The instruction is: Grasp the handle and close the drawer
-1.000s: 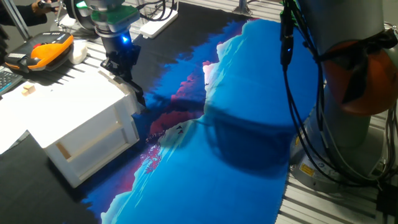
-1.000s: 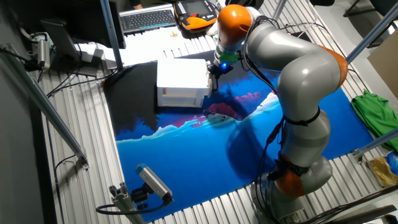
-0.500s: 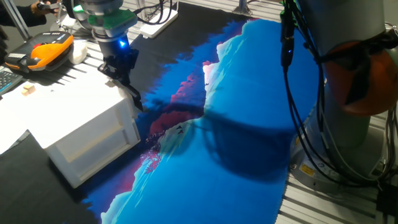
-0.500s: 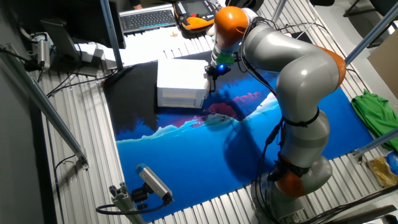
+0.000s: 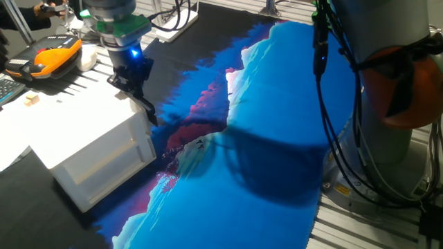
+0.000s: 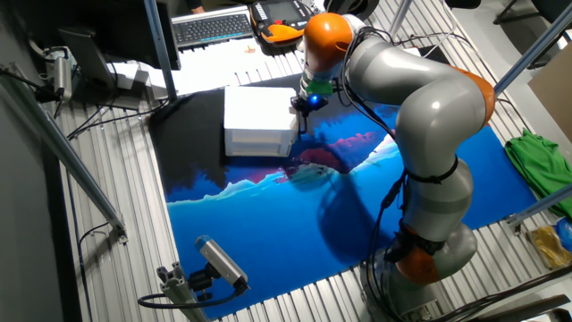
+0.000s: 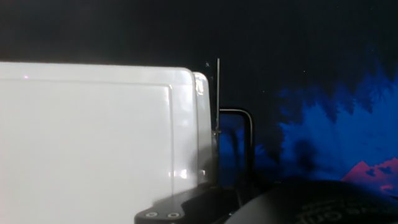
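Your handle [image 7: 239, 134] is the slim black loop standing off the white drawer [image 7: 200, 124] front, which the hand view shows almost flush with the cabinet [image 5: 83, 142]; only a thin seam separates them. Judge it as a stiff, thin bar, smooth and likely slick, so take it across its middle rather than near a bend, where the fingers could slide off. The drawer looks light and thin-walled; a gentle, straight push should seat it, and a skewed one may bind it.

The gripper [image 5: 147, 111] is down at that front face, at the cabinet's side facing the blue cloth [image 5: 277, 152]. You cannot tell from these views whether its fingers are spread or pinched on the bar.

The cabinet sits toward the worktop's far edge by the keyboard [image 6: 213, 27], in the other fixed view.
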Controlling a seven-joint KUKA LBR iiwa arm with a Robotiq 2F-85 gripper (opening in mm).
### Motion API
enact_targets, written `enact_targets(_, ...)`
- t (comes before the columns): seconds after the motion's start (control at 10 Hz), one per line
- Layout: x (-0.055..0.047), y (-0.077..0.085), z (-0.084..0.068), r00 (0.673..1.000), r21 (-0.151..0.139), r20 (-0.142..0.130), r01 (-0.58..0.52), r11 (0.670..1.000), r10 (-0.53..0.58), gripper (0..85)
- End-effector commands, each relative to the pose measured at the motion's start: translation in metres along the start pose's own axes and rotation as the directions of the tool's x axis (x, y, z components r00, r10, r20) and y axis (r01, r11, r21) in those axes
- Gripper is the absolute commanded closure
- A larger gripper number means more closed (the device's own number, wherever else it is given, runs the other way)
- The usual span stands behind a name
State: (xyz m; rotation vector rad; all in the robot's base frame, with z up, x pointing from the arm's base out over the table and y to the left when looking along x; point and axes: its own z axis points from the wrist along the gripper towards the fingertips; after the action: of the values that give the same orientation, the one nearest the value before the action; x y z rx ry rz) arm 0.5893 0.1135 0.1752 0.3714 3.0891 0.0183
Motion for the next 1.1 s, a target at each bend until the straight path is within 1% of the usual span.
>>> enact_targets(0.0,-0.001,0.0,-0.001,1.0,0.0,0.001,-0.001,1.0,0.001,85.0)
enact_targets(0.3,-0.003,0.003,-0.009,1.0,0.0,-0.008,-0.004,1.0,0.004,85.0)
enact_targets(1.0,0.0,0.01,-0.005,1.0,-0.005,-0.006,-0.013,1.0,0.013,85.0)
